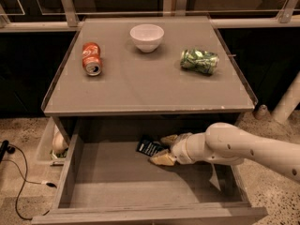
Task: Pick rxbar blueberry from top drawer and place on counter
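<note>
The rxbar blueberry [148, 147], a dark navy bar with white lettering, lies flat on the bottom of the open top drawer [117, 182], near its back middle. My gripper [165, 149] reaches into the drawer from the right on a white arm [243, 149]. Its tan fingers [162, 159] are open and stand on either side of the bar's right end, close to it. The bar still rests on the drawer bottom. The grey counter [145, 86] is directly above the drawer.
On the counter stand a white bowl [146, 36] at the back middle, a red-orange soda can [91, 58] lying at the left, and a crushed green can [199, 61] at the right. A cable [23, 182] lies on the floor at the left.
</note>
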`<state>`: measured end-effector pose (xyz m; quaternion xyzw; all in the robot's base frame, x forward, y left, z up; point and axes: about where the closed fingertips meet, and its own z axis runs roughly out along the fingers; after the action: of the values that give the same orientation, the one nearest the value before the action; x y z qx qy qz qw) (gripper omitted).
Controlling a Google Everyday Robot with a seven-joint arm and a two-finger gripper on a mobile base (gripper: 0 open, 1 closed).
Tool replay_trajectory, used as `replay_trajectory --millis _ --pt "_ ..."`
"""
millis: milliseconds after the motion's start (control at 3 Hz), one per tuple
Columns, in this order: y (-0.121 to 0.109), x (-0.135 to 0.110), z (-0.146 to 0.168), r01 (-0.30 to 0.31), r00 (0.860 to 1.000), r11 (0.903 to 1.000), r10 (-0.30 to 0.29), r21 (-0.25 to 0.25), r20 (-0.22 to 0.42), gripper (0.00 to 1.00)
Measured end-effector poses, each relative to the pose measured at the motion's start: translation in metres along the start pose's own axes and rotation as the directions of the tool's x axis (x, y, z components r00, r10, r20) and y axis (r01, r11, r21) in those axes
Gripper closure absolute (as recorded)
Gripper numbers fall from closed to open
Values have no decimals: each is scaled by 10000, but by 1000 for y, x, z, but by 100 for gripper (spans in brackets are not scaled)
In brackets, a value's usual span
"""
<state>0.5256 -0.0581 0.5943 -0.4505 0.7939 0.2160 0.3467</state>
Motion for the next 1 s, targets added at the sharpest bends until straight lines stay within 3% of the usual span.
replay_trajectory --millis 667,1000 --pt "0 0 0 0 10000 10000 0 -1 0 91" --pt "0 0 0 1 10000 10000 -1 -2 0 100"
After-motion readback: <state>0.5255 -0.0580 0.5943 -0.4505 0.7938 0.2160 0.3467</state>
